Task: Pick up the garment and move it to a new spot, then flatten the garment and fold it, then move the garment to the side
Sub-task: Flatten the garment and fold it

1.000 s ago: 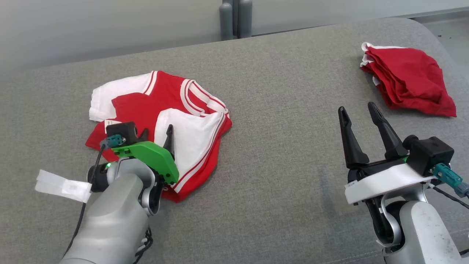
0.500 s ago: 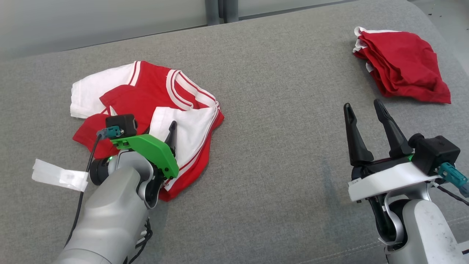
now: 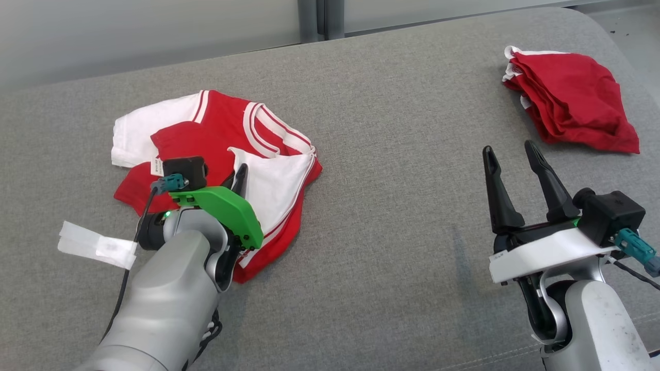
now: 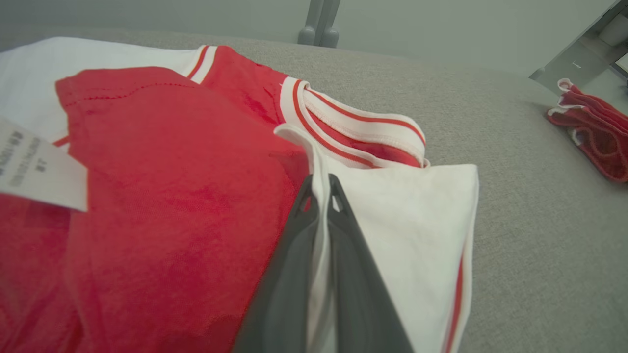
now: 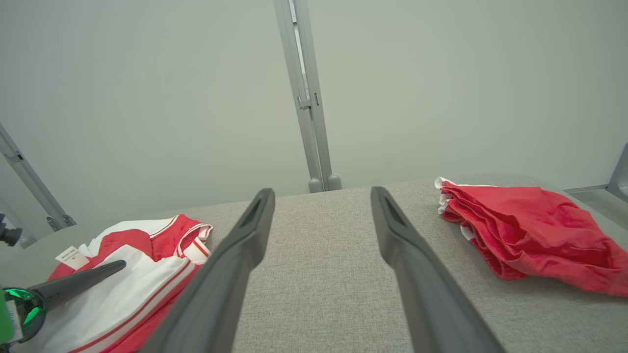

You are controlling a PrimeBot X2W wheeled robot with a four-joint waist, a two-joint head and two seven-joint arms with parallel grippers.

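Note:
A crumpled red and white garment (image 3: 216,129) lies on the left of the grey cushion (image 3: 392,154). My left gripper (image 3: 238,172) rests on its middle. In the left wrist view the left gripper (image 4: 321,184) is shut on a raised white fold of the garment (image 4: 171,162), which runs between the two dark fingers. A white care label (image 4: 34,171) sticks out at the left. My right gripper (image 3: 509,150) stands open over bare cushion at the right, holding nothing. In the right wrist view the right gripper (image 5: 321,193) points toward the back wall, with the garment (image 5: 147,274) at lower left.
A second red garment (image 3: 572,108), folded, lies at the cushion's back right corner. A grey post (image 3: 322,18) stands against the wall behind the cushion. A strip of white tape (image 3: 95,246) hangs from the left arm's cable. The cushion's rounded right edge is close to the folded pile.
The left gripper's jaws have closed on the white fold, which now stands up a little between them. The head camera has shifted slightly. The right arm has not moved.

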